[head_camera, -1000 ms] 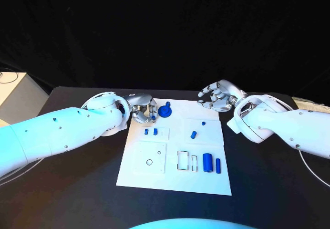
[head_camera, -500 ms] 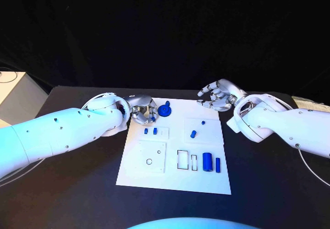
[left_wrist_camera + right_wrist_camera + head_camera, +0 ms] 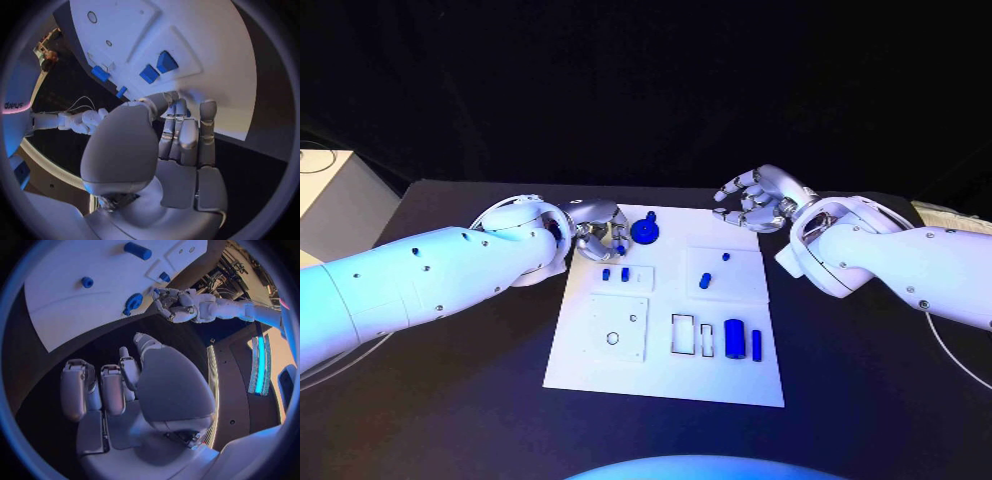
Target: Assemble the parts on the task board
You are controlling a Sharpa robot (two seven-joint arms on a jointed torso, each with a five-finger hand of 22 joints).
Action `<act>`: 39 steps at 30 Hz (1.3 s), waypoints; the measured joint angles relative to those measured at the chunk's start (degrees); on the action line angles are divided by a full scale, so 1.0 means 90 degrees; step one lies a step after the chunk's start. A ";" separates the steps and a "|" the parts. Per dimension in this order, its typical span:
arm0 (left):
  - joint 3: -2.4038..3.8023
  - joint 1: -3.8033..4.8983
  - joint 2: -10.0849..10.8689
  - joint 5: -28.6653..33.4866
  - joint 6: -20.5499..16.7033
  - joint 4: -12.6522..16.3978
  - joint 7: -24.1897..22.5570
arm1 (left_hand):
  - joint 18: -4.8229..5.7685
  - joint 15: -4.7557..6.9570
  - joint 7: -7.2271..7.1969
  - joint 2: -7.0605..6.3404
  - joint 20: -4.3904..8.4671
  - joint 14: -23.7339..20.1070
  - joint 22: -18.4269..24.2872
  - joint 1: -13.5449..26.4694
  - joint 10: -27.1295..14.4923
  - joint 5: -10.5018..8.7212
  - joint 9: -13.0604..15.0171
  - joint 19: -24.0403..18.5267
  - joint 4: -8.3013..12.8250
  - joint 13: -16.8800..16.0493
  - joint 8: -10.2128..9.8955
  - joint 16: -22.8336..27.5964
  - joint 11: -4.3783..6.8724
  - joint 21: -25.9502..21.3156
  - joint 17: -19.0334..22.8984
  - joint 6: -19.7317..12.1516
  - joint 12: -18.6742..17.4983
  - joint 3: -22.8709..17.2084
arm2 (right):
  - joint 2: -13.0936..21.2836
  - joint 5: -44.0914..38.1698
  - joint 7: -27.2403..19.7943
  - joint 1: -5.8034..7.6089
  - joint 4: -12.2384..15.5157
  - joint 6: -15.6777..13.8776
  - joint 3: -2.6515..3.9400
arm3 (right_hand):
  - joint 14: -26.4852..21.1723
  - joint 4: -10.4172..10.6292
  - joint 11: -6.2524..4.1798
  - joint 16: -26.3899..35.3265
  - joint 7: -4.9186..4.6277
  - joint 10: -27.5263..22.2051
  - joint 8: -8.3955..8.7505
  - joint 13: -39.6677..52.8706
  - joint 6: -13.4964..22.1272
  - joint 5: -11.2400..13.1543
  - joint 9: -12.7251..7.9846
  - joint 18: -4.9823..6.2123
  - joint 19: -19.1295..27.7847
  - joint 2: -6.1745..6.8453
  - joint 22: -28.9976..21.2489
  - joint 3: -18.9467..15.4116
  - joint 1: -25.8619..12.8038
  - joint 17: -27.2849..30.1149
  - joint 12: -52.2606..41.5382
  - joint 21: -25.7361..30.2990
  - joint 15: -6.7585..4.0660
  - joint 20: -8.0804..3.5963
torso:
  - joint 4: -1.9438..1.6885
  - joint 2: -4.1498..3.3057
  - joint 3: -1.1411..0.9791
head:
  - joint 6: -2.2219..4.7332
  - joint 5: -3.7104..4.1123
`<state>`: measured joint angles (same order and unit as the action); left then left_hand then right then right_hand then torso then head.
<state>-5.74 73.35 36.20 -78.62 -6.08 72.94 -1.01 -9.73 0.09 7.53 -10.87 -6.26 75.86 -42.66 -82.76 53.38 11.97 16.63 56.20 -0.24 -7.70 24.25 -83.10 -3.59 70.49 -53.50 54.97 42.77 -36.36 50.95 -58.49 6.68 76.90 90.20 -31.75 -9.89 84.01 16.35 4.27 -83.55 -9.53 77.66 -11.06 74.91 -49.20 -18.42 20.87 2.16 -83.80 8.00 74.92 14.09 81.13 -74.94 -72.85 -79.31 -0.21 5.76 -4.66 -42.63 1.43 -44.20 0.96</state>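
Task board (image 3: 589,370), a white plate, lies in the middle of the black worktop (image 3: 430,400), its long side running away from the robot. Largest after that are the two white arms: the left arm (image 3: 423,280) reaches to the board's far left corner, the right arm (image 3: 891,260) to a spot just beyond its far right corner. The left hand (image 3: 599,228) sits over that far left corner with its fingers curled inward beside a round blue part (image 3: 646,232); whether it touches or holds that part I cannot tell. The right hand (image 3: 759,200) hovers off the board's edge, fingers loosely apart and holding nothing. On the board, a blue cylinder (image 3: 734,338) and a thin blue rod (image 3: 757,346) lie side by side near the right edge, next to two rectangular outlines (image 3: 684,336). A square panel with a round hole (image 3: 613,340) is on the near left. Two small blue blocks (image 3: 616,273) stand close together behind it, and two small blue pegs (image 3: 714,271) sit on the panel to their right.
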 measured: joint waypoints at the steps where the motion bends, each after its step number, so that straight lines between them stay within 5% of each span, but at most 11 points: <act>1: 0.0000 -0.0001 0.0000 0.0001 0.0001 0.0002 0.0001 | 0.0000 0.0000 0.0000 0.0000 0.0000 0.0000 0.0000 0.0000 0.0000 0.0000 0.0000 0.0000 0.0000 0.0000 0.0000 0.0000 0.0000 0.0000 0.0000 0.0000 0.0000 0.0000 | 0.0000 0.0000 0.0000 -0.0001 0.0000 0.0000 0.0000 | 0.0000 0.0000 0.0000 0.0000 0.0000 0.0000 0.0000 0.0000 0.0000 0.0000 0.0000 0.0000 0.0000 0.0000 0.0000 0.0000 0.0000 0.0000 0.0000 0.0000 0.0000 0.0000 | 0.0000 0.0000 0.0001 | 0.0001 0.0000; 39: -0.0005 -0.0019 -0.0084 0.0007 0.0115 -0.0074 0.0075 | 0.0001 0.0000 0.0000 -0.0001 0.0000 0.0000 -0.0013 -0.0001 0.0057 -0.0020 0.0047 0.0047 0.0000 -0.0006 -0.0006 0.0000 0.0010 0.0000 -0.0043 0.0047 0.0001 0.0001 | -0.0009 -0.0006 0.0000 -0.0026 -0.0011 0.0000 0.0000 | 0.0000 0.0000 0.0000 0.0000 0.0000 0.0000 0.0000 0.0000 0.0000 0.0000 0.0000 0.0000 0.0000 0.0000 0.0003 0.0000 0.0000 0.0002 0.0000 0.0000 0.0000 0.0000 | -0.0002 -0.0007 -0.0001 | -0.0034 -0.0012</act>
<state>-5.78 73.18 35.44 -78.56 -5.04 72.27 -0.34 -9.73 0.09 7.54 -10.88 -6.26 75.86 -42.77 -82.76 53.89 11.79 17.05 56.62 -0.23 -7.76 24.20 -83.10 -3.49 70.49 -53.90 55.39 42.78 -36.36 50.86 -58.54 6.68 76.66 90.09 -31.75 -9.89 84.02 16.35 4.27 -83.55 -9.53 77.66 -11.06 74.91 -49.19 -18.41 20.87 2.16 -83.80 8.00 74.95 14.08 81.14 -74.92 -72.85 -79.31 -0.21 5.76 -4.68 -42.69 1.42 -44.50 0.85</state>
